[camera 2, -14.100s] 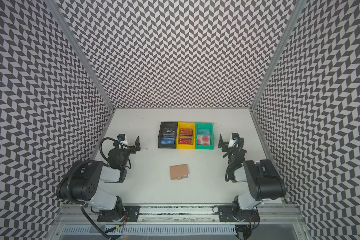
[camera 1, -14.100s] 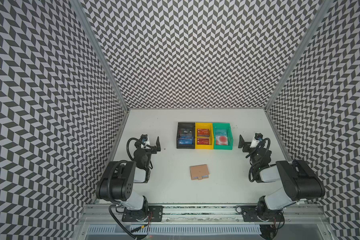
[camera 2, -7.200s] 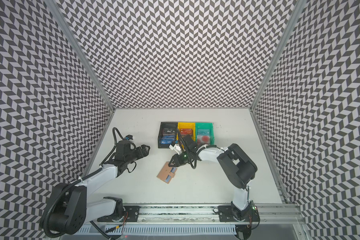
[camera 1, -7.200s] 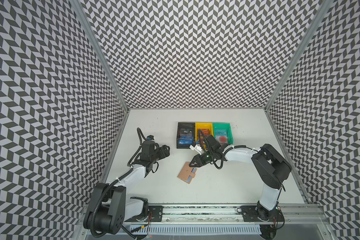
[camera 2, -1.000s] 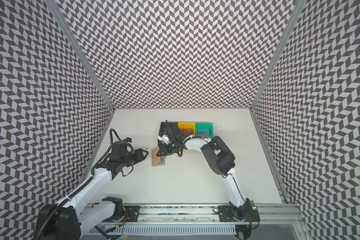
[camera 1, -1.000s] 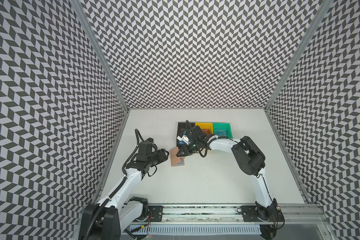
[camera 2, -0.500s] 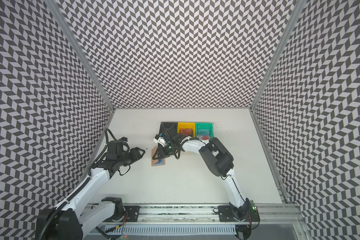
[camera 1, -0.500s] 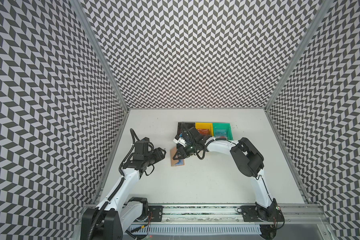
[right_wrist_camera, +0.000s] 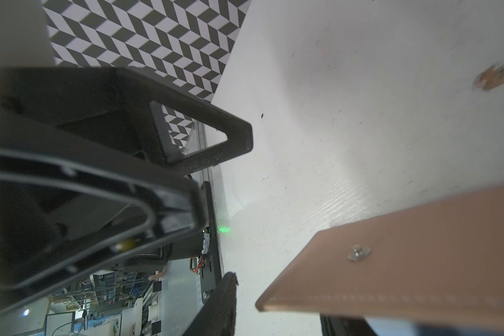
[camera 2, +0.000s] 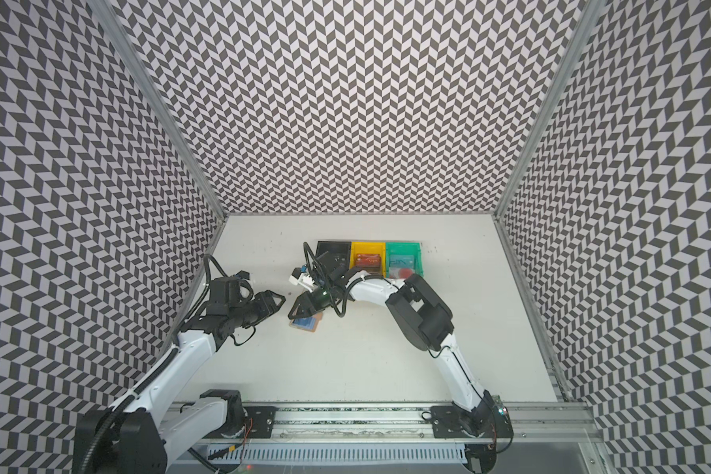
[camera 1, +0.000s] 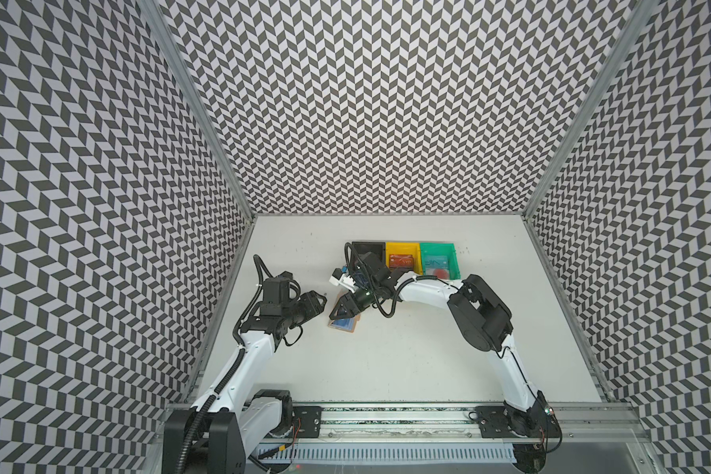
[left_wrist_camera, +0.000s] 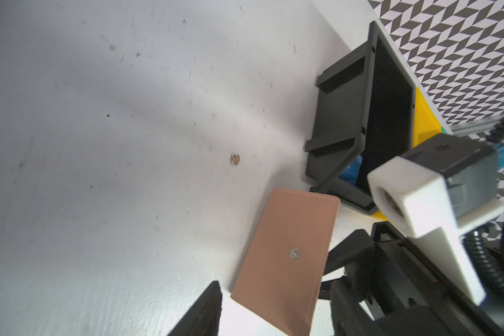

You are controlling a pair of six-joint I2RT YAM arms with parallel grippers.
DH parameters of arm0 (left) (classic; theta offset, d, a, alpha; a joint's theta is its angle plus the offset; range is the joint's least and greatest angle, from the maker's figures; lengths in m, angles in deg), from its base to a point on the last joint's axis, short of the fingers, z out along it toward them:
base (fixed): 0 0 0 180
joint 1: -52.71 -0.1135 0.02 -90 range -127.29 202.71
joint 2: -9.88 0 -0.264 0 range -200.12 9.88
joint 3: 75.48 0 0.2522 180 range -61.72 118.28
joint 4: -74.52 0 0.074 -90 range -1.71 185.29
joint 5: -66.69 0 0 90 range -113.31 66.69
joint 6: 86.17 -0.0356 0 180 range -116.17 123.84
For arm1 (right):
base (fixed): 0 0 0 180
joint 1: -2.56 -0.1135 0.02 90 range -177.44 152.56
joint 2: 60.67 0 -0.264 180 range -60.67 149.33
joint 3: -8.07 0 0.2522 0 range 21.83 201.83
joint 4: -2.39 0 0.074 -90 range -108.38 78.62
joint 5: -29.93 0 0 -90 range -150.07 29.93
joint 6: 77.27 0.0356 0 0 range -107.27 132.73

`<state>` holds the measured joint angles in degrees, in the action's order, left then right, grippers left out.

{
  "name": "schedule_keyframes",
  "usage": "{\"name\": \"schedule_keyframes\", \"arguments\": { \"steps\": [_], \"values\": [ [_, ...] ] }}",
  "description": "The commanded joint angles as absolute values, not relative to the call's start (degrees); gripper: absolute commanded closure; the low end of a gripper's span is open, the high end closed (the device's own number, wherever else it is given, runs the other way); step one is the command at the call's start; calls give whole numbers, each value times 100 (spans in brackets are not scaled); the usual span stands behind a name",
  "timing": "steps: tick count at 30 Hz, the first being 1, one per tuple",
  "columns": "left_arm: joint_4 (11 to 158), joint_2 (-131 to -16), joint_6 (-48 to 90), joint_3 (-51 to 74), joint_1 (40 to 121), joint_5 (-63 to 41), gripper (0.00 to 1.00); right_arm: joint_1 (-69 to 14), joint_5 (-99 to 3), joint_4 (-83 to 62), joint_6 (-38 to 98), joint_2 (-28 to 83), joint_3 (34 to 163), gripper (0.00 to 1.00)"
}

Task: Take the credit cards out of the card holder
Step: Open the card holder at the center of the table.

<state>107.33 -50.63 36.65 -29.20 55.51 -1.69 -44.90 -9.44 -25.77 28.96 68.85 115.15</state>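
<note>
The tan card holder [camera 1: 356, 324] lies left of centre on the table, its cover [left_wrist_camera: 288, 253] raised on edge with the snap stud showing. A blue credit card [camera 1: 342, 324] shows in its open sleeve in both top views [camera 2: 303, 324]. My right gripper [camera 1: 339, 314] hangs over the holder, open, with the raised cover [right_wrist_camera: 419, 247] between its fingers and a gap to the near finger [right_wrist_camera: 220, 302]. My left gripper [camera 1: 320, 298] is open just left of the holder and does not touch it; both fingers show in the left wrist view.
A black bin [camera 1: 368, 249], a yellow bin [camera 1: 403, 249] and a green bin [camera 1: 438, 248] stand in a row behind the holder. They hold a blue card [left_wrist_camera: 351, 171], a red-orange card [camera 1: 401, 260] and a teal card [camera 1: 434, 262]. The left wall is close to my left arm.
My right gripper's jaws have closed partway at the holder's cover. The left gripper has edged nearer the holder and closed somewhat. The holder has shifted left and toward the bins.
</note>
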Motion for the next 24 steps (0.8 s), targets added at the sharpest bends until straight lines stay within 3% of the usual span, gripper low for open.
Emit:
{"name": "schedule_keyframes", "arguments": {
  "steps": [1, 9, 15, 24],
  "values": [
    [10506, -5267, 3609, -2801, 5499, 128, 37, -4524, -1101, -2613, 2659, 7020, 11578, 54],
    [10254, -5631, 3635, -2908, 5486, 370, 37, -4499, -1435, -2597, 2713, 6936, 11552, 56],
    [10281, -5686, 3625, -2944, 5490, 229, 37, -4361, -1769, -2722, 2878, 6853, 11517, 83],
    [10262, -5624, 3653, -2954, 5493, 209, 38, -4245, -2226, -3260, 2658, 6467, 11299, 90]
  ]
}}
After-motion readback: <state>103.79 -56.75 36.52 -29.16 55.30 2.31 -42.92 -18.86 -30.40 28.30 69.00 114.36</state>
